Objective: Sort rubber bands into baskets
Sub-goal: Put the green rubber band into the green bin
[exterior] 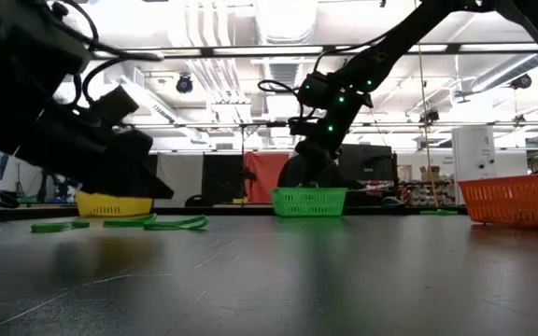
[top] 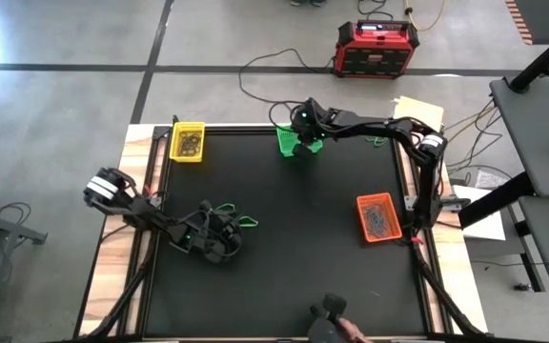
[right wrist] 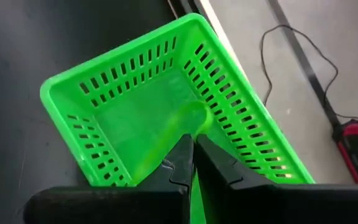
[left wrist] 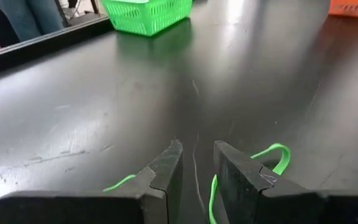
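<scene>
Black mat [top: 294, 257]: right tool [right wrist: 193, 142] w/ green band [right wrist: 179, 127] over green basket [right wrist: 104, 93].

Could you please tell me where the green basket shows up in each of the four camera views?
High view: green basket at the table's far edge, partly under the right gripper.
Low view: it stands mid-picture, far back on the mat.
Left wrist view: it sits at the upper edge, far across the mat.
Right wrist view: it fills the picture, beyond the shut fingers.
Shared landmark: the black mat.
</scene>
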Controlling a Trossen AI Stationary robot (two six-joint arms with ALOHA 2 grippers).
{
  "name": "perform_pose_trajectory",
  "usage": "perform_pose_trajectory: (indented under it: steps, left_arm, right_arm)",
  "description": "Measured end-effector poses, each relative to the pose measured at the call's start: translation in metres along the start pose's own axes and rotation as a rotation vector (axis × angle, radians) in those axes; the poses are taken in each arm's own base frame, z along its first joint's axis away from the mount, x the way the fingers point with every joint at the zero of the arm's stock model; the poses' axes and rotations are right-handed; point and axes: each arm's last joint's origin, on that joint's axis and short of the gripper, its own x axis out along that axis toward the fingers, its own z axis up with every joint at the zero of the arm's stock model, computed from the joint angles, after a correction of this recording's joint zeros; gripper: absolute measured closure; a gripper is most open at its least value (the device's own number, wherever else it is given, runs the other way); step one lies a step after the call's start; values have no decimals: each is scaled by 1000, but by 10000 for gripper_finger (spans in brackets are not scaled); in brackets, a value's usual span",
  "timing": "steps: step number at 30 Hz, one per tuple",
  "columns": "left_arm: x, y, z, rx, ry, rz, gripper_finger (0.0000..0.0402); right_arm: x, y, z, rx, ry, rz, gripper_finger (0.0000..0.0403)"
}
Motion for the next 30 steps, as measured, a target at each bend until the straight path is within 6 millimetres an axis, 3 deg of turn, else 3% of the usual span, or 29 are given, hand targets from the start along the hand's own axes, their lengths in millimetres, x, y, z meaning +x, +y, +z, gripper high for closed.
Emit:
perform_pose_trajectory:
  steps: [6,12,18,23,27,30]
  left_arm:
    - [-5,0,15,28,-27,-23,324]
    - [-15,1,35,50,-40,-91,324]
    - [-22,13,48,97,97,-225,324]
    - [-20,23,45,130,239,-295,324]
    - [-16,28,32,167,327,-322,324]
    - [-15,33,24,171,361,-317,324]
  right_arm:
    - [5,2,-5,34,22,35,373]
    - [3,4,-7,54,48,49,301]
    - [-33,14,10,41,-5,148,245]
    - [-72,67,23,-67,-114,321,232]
    - [-97,129,20,-199,-175,426,232]
    - [-100,177,8,-253,-255,502,228]
